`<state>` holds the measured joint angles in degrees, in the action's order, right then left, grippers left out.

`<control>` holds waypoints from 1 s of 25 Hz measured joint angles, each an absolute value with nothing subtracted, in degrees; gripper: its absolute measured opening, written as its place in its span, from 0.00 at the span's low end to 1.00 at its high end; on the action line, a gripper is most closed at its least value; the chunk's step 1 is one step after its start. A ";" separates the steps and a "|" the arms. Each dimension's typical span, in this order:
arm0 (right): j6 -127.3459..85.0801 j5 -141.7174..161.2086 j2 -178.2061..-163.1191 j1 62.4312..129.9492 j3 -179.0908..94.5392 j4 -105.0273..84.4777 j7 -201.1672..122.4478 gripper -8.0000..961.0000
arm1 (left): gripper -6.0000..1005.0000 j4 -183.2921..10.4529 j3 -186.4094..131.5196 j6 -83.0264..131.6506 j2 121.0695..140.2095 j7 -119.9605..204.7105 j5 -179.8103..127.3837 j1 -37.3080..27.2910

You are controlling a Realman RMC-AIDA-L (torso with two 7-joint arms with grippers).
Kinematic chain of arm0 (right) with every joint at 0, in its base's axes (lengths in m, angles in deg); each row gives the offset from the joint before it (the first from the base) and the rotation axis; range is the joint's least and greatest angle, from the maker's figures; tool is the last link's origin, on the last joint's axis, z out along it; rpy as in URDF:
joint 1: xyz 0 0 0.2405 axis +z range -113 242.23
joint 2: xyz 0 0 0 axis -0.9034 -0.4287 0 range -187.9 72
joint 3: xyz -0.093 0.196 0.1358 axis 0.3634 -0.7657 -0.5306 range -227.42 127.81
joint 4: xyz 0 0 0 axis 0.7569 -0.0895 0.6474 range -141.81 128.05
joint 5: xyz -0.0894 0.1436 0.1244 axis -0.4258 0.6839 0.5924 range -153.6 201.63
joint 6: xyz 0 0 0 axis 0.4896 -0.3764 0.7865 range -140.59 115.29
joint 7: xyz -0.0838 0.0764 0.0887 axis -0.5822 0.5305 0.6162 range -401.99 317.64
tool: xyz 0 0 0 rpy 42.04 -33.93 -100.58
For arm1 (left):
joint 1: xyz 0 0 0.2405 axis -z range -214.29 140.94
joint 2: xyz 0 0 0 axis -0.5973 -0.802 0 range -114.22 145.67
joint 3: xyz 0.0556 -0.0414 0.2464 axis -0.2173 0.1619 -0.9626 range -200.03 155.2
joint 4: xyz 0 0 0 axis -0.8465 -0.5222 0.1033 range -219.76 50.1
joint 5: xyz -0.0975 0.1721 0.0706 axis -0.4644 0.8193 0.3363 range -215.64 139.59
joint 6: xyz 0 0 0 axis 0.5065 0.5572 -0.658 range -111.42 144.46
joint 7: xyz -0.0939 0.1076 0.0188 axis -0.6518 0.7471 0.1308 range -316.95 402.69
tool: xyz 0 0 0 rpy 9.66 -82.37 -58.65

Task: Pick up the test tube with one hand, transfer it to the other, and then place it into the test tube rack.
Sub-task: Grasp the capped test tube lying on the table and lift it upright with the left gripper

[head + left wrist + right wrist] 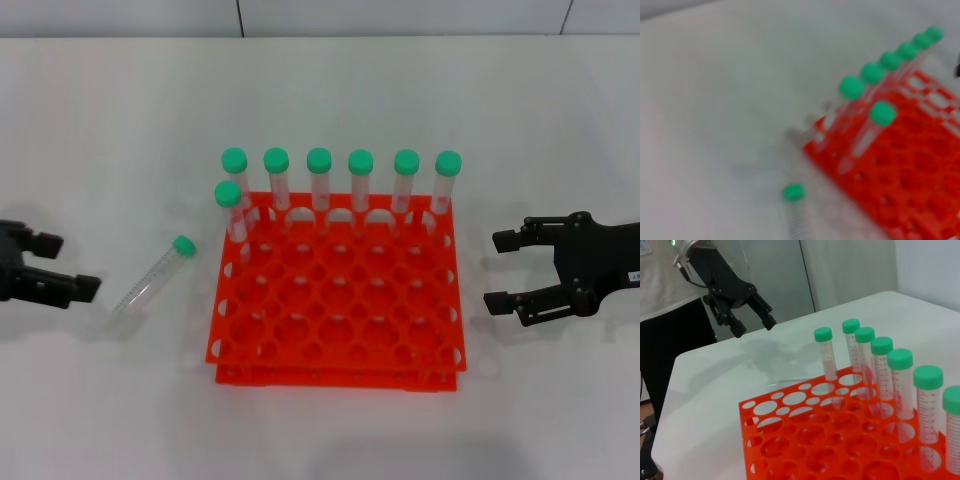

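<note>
The tube (155,274) lies flat on the counter (110,130), between the rack (340,300) and the left hand (75,282). Its long axis runs on a slant: the green cap (183,245) points away from the robot and toward the rack, while the clear bottom end points back toward the robot's left. It sits just beside the rack's left edge without touching it, and near the left hand, which waits at the left border of the head view with its fingers spread and empty, their tips aimed toward the tube.

The left hand is clearly the nearer one; the whole rack stands between the tube and the right hand (505,270). That hand hovers off the rack's right side, fingers likewise spread and holding nothing.

Seven other capped tubes (319,175) already stand upright in the rack, six along its far row and one in the next row at the left corner.

The first pick likely falls to the left hand, which probably needs to close across the slanted barrel rather than along it.
</note>
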<state>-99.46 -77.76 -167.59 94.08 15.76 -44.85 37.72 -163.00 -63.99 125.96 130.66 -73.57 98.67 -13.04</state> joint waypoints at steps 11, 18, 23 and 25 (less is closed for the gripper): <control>-98.62 -77.76 -168.44 94.22 15.76 -44.87 36.92 0.91 | 0.86 -154.89 -67.70 116.81 131.53 -73.87 108.28 -10.85; -98.60 -77.76 -169.02 93.93 15.86 -46.12 36.92 0.91 | 0.86 -150.57 -68.60 113.75 132.65 -75.40 113.77 -7.99; -98.56 -77.76 -169.08 93.95 15.91 -46.16 36.67 0.91 | 0.86 -149.57 -69.03 113.21 133.22 -77.55 114.70 -6.11; -98.51 -77.76 -169.16 93.93 15.84 -46.16 36.35 0.91 | 0.86 -149.26 -70.70 113.14 133.27 -79.62 114.94 -5.49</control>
